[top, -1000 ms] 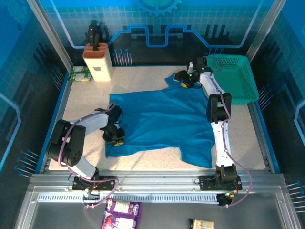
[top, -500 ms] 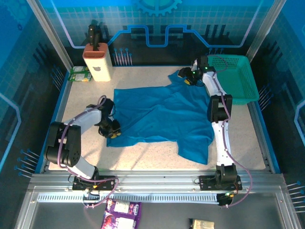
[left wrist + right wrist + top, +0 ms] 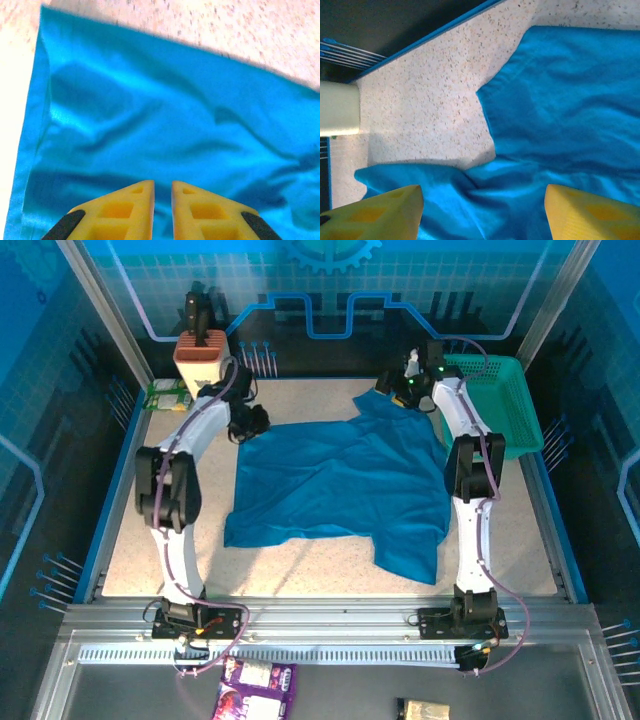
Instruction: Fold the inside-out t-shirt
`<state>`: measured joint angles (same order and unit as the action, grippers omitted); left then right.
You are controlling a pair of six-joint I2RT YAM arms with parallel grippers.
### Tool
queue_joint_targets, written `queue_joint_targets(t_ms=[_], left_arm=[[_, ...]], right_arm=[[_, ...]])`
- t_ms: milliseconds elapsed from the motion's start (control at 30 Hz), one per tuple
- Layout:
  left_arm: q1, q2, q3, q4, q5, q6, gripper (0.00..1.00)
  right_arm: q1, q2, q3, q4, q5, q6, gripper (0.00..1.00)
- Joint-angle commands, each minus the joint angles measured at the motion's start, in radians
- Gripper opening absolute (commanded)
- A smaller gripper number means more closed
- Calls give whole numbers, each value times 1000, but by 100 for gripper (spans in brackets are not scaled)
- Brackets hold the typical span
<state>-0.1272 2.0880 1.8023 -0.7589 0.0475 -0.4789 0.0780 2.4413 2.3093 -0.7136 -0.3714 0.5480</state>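
Observation:
The inside-out t-shirt (image 3: 340, 480) lies spread across the middle of the speckled table (image 3: 300, 565), plain blue, with one sleeve at the back right and a flap hanging toward the front right. My left gripper (image 3: 252, 426) hovers over the shirt's back left corner. In the left wrist view its yellow fingertips (image 3: 163, 184) are nearly together with only a thin slit, and nothing is between them above the rippled cloth (image 3: 160, 110). My right gripper (image 3: 393, 390) sits at the back right sleeve. Its fingers (image 3: 375, 210) stand wide apart over bunched cloth (image 3: 570, 100).
A teal mesh basket (image 3: 495, 405) stands at the back right, close to the right arm. At the back left are a cream block with a tan top (image 3: 205, 370) and a green packet (image 3: 168, 395). A purple packet (image 3: 255, 688) lies below the rail in front.
My left arm let go of the shirt's front left hem and swung to the back left corner. The right gripper shifted slightly back and right.

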Motion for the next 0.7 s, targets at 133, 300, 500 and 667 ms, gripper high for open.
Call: queue_joint_targets(t_ms=[133, 300, 500, 667], left_arm=[[19, 300, 324, -138, -108, 50, 17], [59, 497, 525, -207, -113, 26, 17], [105, 676, 779, -241, -63, -29, 21], [122, 691, 774, -133, -23, -64, 26]], right_arm=[[4, -35, -166, -26, 78, -60, 66], [-14, 4, -218, -8, 112, -56, 66], [-37, 102, -159, -21, 113, -55, 66], [-40, 175, 1, -112, 114, -77, 66]])
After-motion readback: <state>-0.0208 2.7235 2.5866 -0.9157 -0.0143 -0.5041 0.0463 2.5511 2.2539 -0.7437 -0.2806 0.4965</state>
